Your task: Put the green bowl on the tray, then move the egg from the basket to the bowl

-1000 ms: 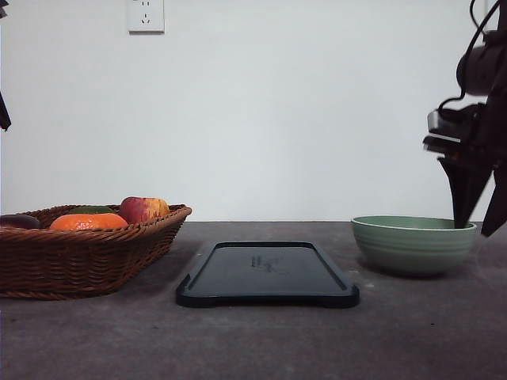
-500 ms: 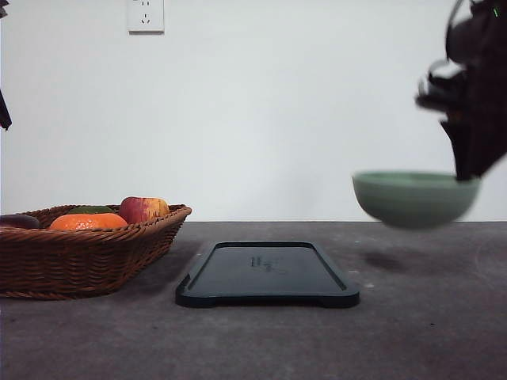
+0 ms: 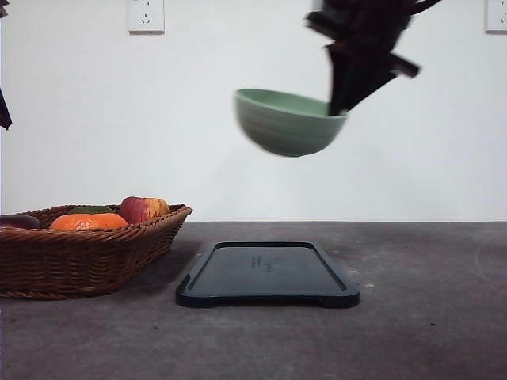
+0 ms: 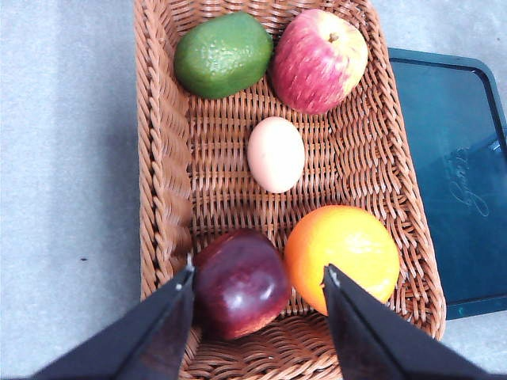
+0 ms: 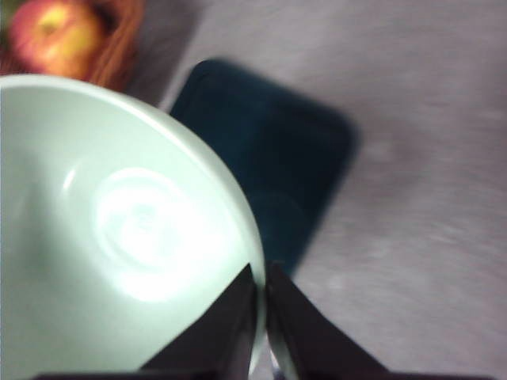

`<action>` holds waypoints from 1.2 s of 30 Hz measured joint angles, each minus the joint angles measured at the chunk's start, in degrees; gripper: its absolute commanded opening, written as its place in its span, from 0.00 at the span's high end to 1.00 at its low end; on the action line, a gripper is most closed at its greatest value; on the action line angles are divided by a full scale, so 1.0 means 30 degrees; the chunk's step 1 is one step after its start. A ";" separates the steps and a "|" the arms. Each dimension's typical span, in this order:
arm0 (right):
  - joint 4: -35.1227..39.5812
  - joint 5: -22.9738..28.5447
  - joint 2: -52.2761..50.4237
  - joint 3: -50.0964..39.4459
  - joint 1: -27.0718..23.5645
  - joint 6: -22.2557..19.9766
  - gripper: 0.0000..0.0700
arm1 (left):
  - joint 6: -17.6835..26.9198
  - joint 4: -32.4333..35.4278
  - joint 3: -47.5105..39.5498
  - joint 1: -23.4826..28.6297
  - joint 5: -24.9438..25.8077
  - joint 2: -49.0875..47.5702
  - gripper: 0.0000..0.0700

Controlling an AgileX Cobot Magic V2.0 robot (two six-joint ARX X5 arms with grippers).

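Green bowl [image 3: 283, 121] hangs tilted in the air above the tray [image 3: 267, 274], its rim clamped by the right pincer [image 3: 339, 107]. Left pincer [image 4: 257, 279] (jaws apart) hovers over the basket [image 4: 162, 170], where the egg [image 4: 276, 154] lies among fruit.

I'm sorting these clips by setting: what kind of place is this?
Likely an indoor lab or test bench: a bare grey table against a plain white wall with a socket, staged with a basket of fruit and a tray.

The right pincer [image 3: 339, 107] has carried the green bowl [image 3: 285, 123] up, seemingly over the tray [image 3: 268, 274].
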 measured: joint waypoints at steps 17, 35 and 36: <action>-0.0029 0.0803 0.4550 -0.0004 0.1147 0.0007 1.00 | 0.0007 -0.0182 0.0007 0.0000 0.0000 0.0000 0.55; -0.1437 0.1041 0.4353 0.1457 0.1155 0.0007 0.70 | 0.0007 -0.0176 0.0007 0.0000 0.0000 0.0000 0.55; -0.1314 0.1049 0.4120 0.1436 0.1158 0.0007 0.70 | 0.0007 -0.0175 0.0007 0.0000 0.0000 0.0000 0.55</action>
